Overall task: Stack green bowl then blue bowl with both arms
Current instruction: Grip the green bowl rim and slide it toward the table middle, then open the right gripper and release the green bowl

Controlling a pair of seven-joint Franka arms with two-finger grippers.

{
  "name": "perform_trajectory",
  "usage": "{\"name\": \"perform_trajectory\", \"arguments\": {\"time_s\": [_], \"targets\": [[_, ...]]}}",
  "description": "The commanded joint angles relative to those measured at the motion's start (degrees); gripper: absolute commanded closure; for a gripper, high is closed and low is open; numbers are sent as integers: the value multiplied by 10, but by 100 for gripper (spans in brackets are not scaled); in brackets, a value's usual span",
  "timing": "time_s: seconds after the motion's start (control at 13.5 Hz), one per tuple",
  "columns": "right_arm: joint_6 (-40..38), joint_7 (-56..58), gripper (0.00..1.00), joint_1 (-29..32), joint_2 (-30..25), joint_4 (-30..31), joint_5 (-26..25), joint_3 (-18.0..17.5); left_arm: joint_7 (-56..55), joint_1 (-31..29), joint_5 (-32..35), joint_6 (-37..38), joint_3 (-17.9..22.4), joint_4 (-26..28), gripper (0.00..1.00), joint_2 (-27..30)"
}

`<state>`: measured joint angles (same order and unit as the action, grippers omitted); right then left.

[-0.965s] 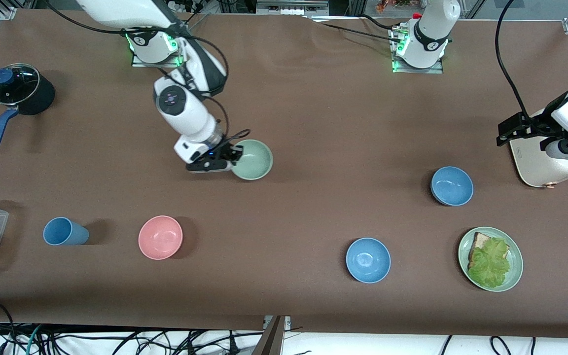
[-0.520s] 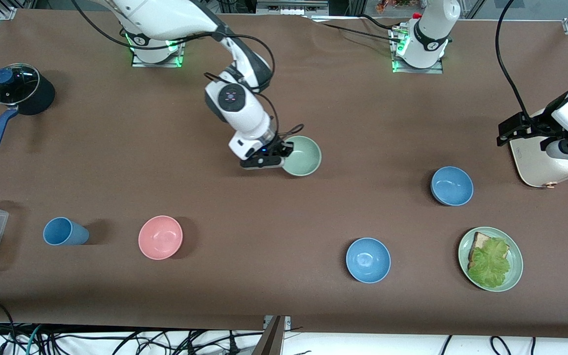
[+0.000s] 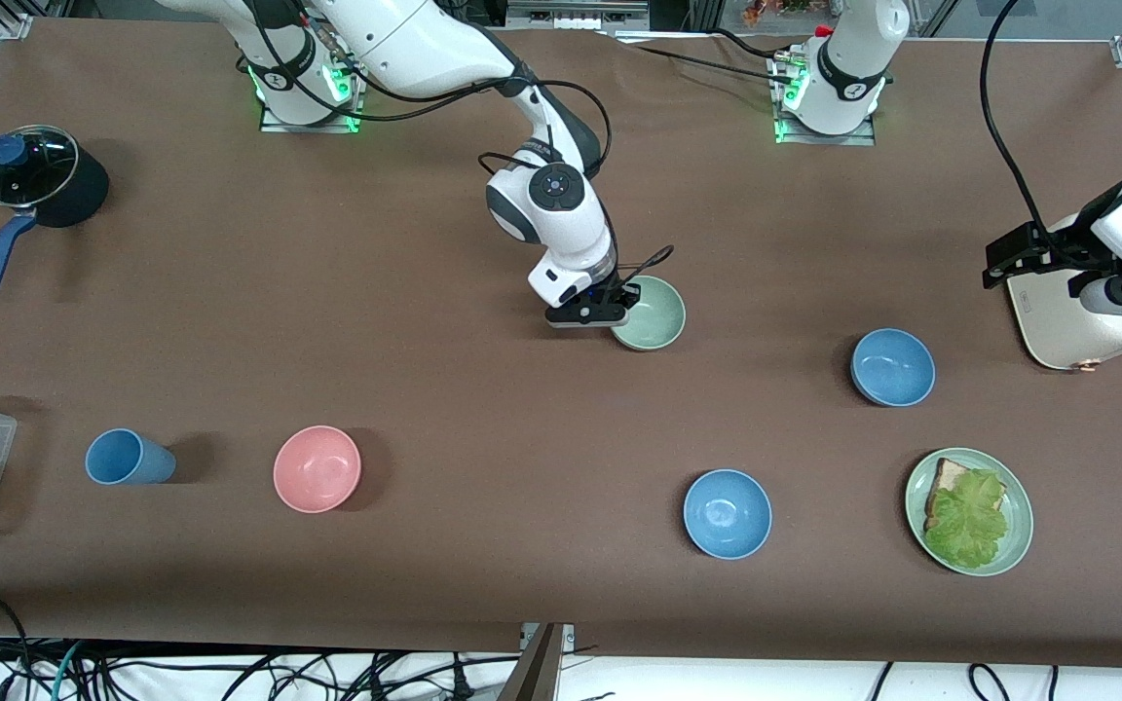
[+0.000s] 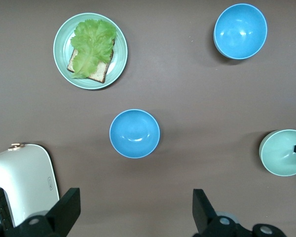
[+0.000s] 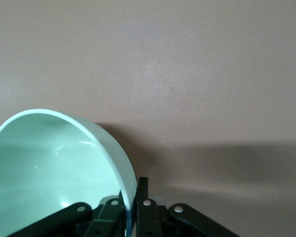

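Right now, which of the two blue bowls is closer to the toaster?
The blue bowl farther from the front camera, beside the toaster under the left gripper. The other blue bowl sits nearer the camera, beside the lettuce plate.

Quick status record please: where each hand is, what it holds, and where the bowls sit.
right hand: shut on the rim of the small pale sage-green bowl, mid-table
left hand: open, waiting over the white toaster
blue bowls: one beside the toaster, one nearer the front camera
stack: not yet begun
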<state>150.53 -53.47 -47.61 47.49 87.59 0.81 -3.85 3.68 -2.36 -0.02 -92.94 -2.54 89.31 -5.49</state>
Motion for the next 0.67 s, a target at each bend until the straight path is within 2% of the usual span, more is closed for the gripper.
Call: {"name": "perform_trajectory", "arguments": {"time_s": [0.0,0.15,0.59], "targets": [[-9,-12,91,0,8,-18,-12,4,-1,-6,-8,14,1,-19,0,-10],[-9,-12,0,1,5,-18,-12,8,0,-5,-7,14,0,-20,0,-10],[-38,-12,0,2,-13,-18,-8,21,-1,5,-7,14,-7,-34,0,-18]]}}
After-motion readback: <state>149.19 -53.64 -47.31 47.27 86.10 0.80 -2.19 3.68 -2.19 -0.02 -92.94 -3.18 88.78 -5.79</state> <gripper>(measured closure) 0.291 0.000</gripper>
